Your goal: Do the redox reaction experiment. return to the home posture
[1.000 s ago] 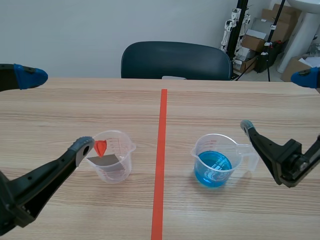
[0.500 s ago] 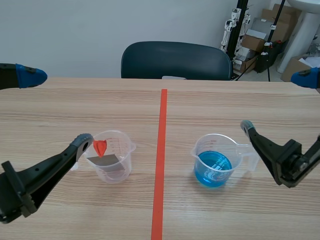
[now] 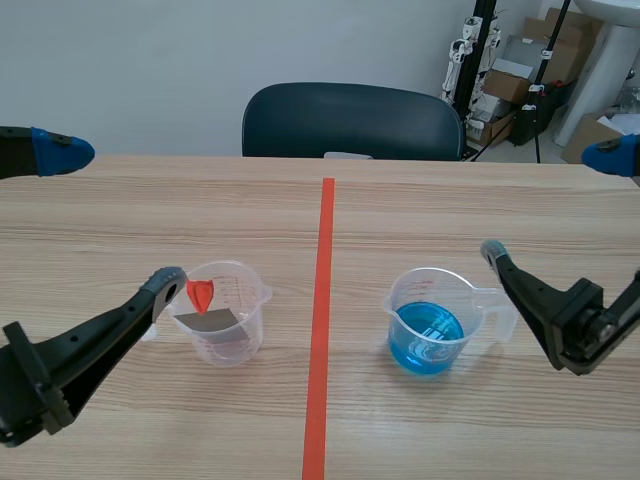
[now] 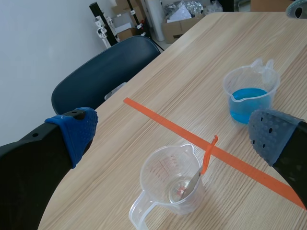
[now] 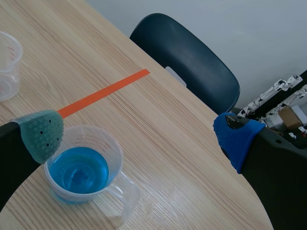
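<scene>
A: Status, L to R?
B: The left gripper (image 3: 112,218) is hanging wide open and holding nothing, one pad just beside the clear cup (image 3: 228,315). That cup is standing left of the tape line (image 3: 322,330), with a spoon (image 3: 203,293) leaning inside. The blue cup (image 3: 430,320) is sitting upright right of the line, liquid still in it. The right gripper (image 3: 552,203) is gaping too, empty, one pad near that cup's handle.
A: Progress?
B: Handling appears done. Both arms are looking parked, so home posture is prob. reached or nearly.
A: Diffs vs earlier?
B: Left arm is sitting further back than 1 s ago. Vs 0.5 s ago, nothing is shifting. Right arm and cups: no change.
</scene>
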